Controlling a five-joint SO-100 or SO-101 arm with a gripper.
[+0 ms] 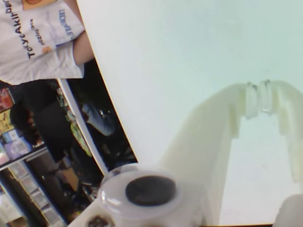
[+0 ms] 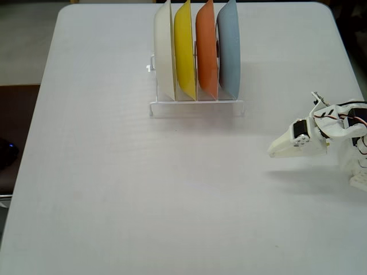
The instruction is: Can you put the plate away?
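Here the white table (image 2: 143, 189) takes up almost the whole fixed view, and most of it is bare. Near its far edge stands a white wire rack (image 2: 196, 106) with four plates on edge, side by side. From left to right in that view they are a cream plate (image 2: 164, 52), a yellow plate (image 2: 184, 50), an orange plate (image 2: 206, 50) and the blue-grey plate (image 2: 229, 48). The blue-grey plate sits upright in the rightmost slot, so the task seems to be already done.

The arm (image 2: 338, 129) is at the right edge of the fixed view, well apart from the rack. Its claw (image 2: 275, 151) points to the left and is low over the table. In the wrist view the claw (image 1: 259, 99) has its two tips pressed together, with nothing between them.

The step in hand is probably to rest the arm. To do it well, the robot should keep the claw far from the rack, because a small push could tip the plates.
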